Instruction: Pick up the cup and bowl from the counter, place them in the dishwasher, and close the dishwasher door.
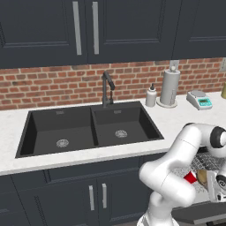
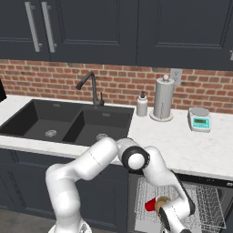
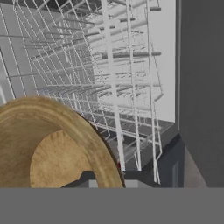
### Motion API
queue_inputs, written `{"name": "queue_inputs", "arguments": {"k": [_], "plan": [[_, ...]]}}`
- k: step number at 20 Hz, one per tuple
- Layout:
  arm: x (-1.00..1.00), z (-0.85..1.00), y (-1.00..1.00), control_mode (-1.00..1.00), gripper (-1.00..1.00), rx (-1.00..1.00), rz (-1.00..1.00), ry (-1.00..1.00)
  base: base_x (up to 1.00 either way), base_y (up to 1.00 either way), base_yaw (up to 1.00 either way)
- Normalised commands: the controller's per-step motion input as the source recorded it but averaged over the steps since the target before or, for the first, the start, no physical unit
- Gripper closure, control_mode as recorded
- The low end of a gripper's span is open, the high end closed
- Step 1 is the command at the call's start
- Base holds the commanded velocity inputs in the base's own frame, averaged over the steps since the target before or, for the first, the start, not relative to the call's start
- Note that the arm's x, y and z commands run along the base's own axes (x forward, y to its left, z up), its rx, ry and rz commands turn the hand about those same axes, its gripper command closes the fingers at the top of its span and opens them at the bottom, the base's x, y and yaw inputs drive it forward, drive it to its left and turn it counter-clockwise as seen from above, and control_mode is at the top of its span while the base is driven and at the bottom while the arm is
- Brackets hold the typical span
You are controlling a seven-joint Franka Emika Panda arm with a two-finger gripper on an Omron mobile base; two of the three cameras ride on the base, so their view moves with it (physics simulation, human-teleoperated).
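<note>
The gripper (image 2: 164, 210) is closed narrow on the wooden bowl (image 3: 52, 144), which hangs over the open dishwasher (image 2: 218, 189). In the hand view the bowl sits at about 8 o'clock, its tan hollow facing the camera and its thick rim curving up toward the centre, while the grey wire rack (image 3: 118, 74) spreads behind it from 10 to 2 o'clock. A dark flat wall of the appliance stands along the 3 o'clock side.

From the right base view the red cup (image 2: 150, 205) already lies in the rack, just beside the bowl at its 9 o'clock (whether the 2 touch cannot be told). The rack's upright tines rise close around both, and the arm's own white forearm crosses above them. In the left base view the cup (image 1: 190, 178) peeks out from behind the arm, with the bowl (image 1: 202, 176) at its 3 o'clock.

On the white marbled counter (image 2: 191, 148), well apart from the gripper, stand a white soap bottle (image 2: 142, 105), a paper-towel roll (image 2: 163, 98) just beside it at 3 o'clock, and a small kitchen scale (image 2: 199, 119) farther along. The black double sink (image 1: 88, 128) with its dark faucet (image 1: 107, 88) lies at 9 o'clock of these. Dark cabinets with silver handles hang above the red brick wall (image 1: 53, 86).
</note>
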Motion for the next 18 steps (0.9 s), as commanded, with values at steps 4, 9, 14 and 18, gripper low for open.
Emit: {"name": "queue_inputs", "arguments": {"k": [4, 9, 14, 18], "plan": [[0.37, -0.16, 0.0, -1.0, 1.0, 0.0, 0.0, 0.01, 0.0, 0.0, 0.0], [0.46, -0.13, 0.12, -1.0, 1.0, 0.0, 0.0, 0.04, 0.0, 0.0, 0.0], [0.45, -0.19, 0.07, -1.0, 1.0, 0.0, 0.0, 0.07, 0.0, 0.0, 0.0], [-0.05, -0.13, -0.4, -1.0, 1.0, 0.01, 0.0, 0.05, 0.0, 0.0, 0.0]]}}
